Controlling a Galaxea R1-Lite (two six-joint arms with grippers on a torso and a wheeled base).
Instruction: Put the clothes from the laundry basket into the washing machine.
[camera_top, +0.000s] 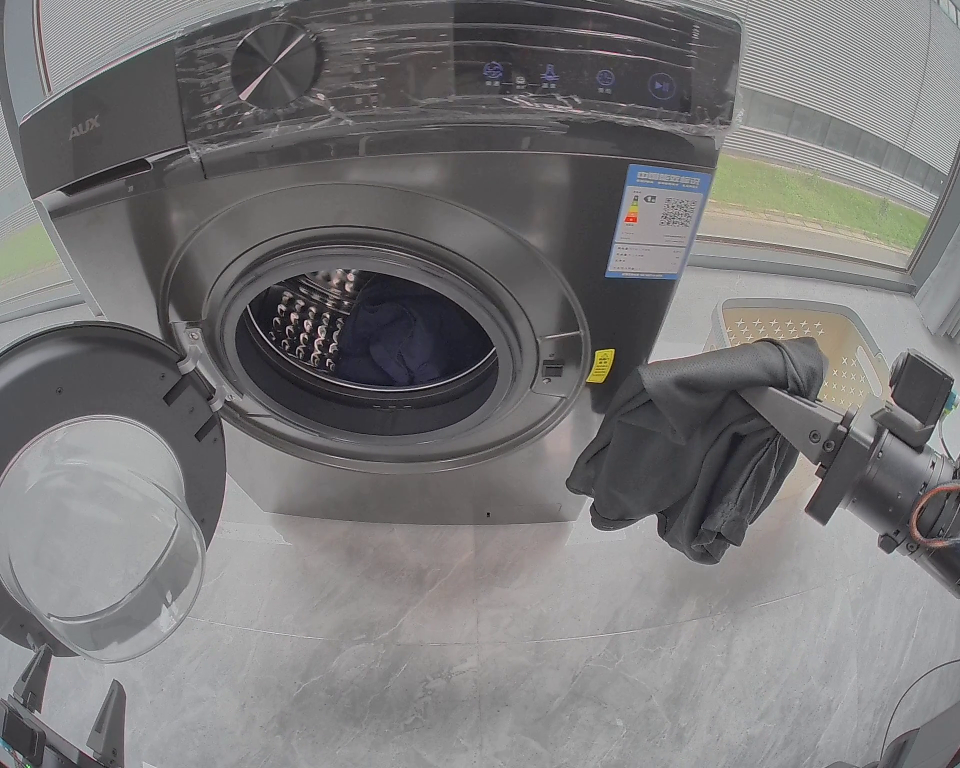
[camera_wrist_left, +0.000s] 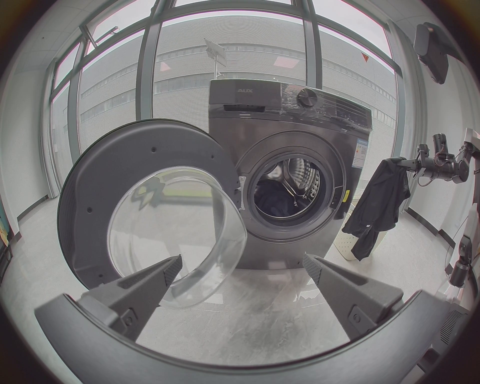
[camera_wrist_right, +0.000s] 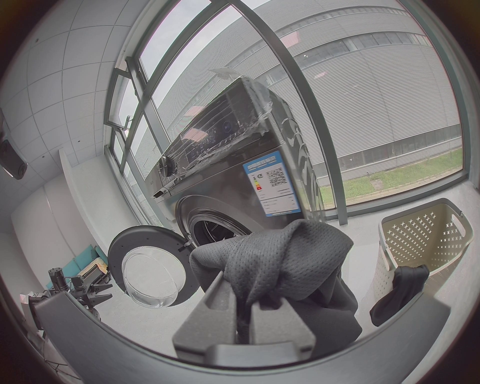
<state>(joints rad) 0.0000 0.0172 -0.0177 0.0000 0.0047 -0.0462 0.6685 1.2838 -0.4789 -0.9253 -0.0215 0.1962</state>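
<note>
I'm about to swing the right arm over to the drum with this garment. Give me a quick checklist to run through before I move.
1. Grip: right gripper shut on the dark grey garment, cloth bunched between the fingers: ok.
2. Washer door stands wide open on the left: ok.
3. Drum opening unblocked, dark clothes lying low inside: ok.
4. Garment's hanging end free of the laundry basket: cannot tell.
5. Left gripper open, empty, low near the door, off the path: ok.
</note>
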